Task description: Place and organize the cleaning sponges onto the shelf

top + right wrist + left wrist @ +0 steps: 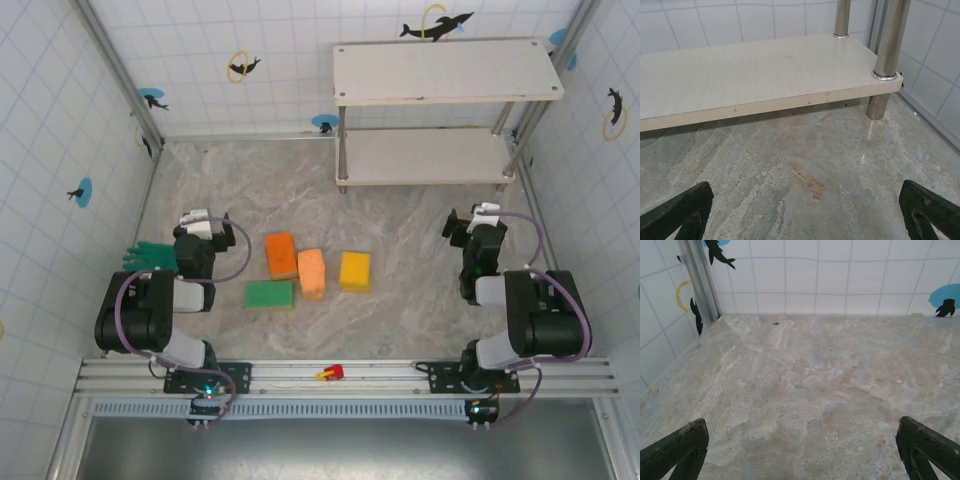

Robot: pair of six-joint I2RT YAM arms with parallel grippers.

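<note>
Four cleaning sponges [312,273] lie clustered on the counter [400,215] between the arms: orange, pale orange, yellow, green. All sit well apart from the shelf [445,70] at far right. Left tool [802,440] and right tool [806,200]: fingers spread wide, gripping nothing.

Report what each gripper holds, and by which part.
Nothing is held. The left gripper and right gripper both stand open and empty; the four sponges lie loose on the table.
</note>
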